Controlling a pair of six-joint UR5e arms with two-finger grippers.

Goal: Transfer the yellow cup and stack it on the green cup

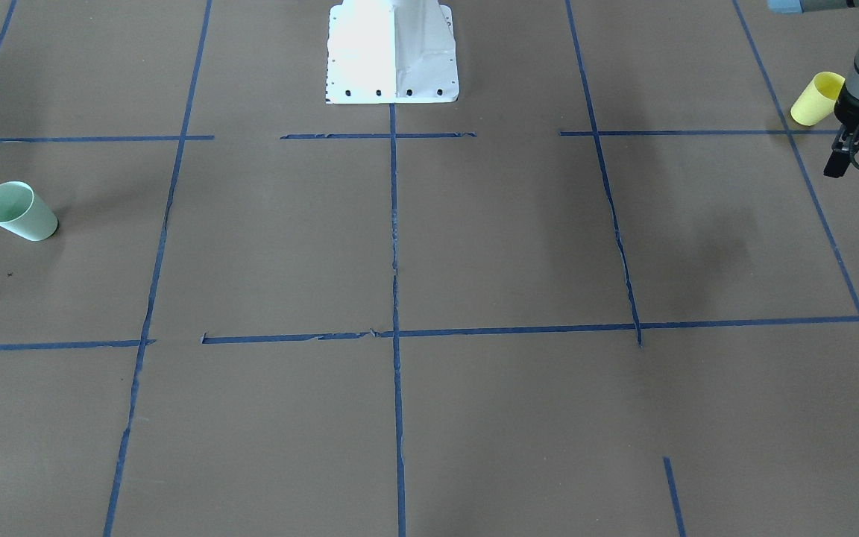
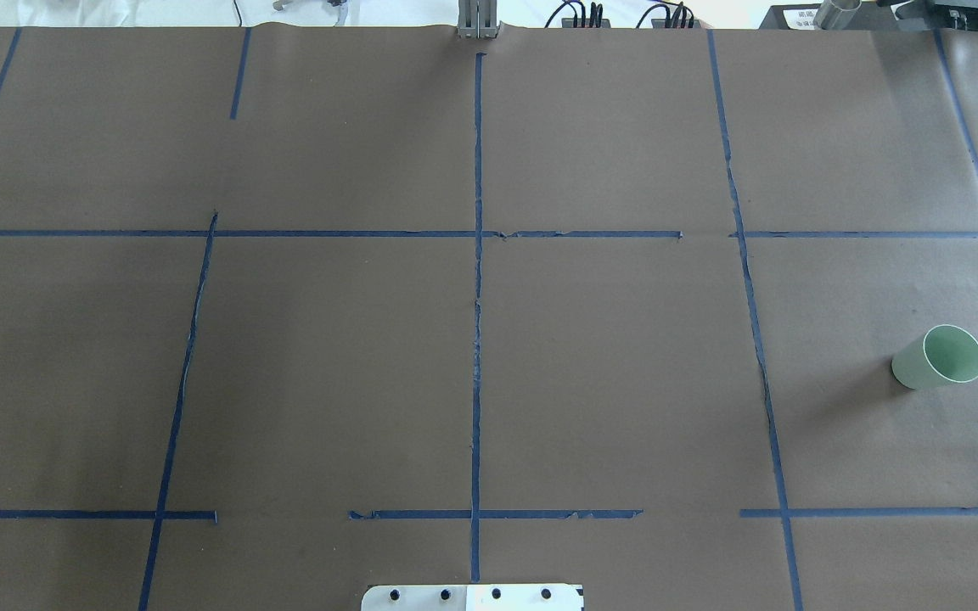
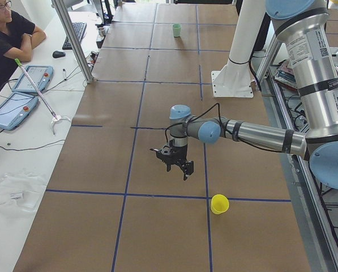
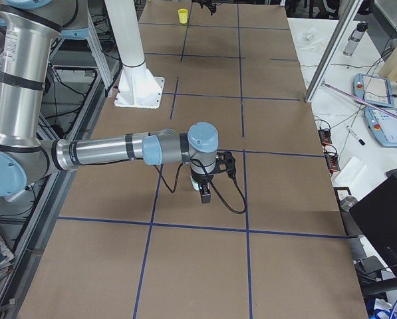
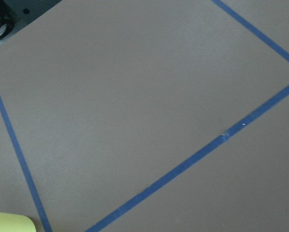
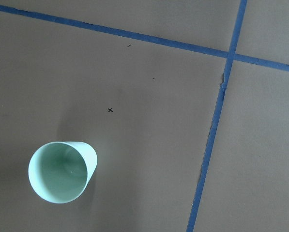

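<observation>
We see the yellow cup (image 3: 219, 203) standing upright on the table (image 3: 157, 226) at the robot's left end, near the left end effector (image 3: 175, 161) but apart from it. The green cup (image 2: 939, 356) stands upright at the opposite end, well apart. The right end effector (image 4: 205, 195) hangs over the table. Both end effectors' fingers are apart

Smooth plastic yellow cup (image 3: 219, 203), green cup (image 6: 62, 171); matt paper (image 2: 328, 365).
</observation>
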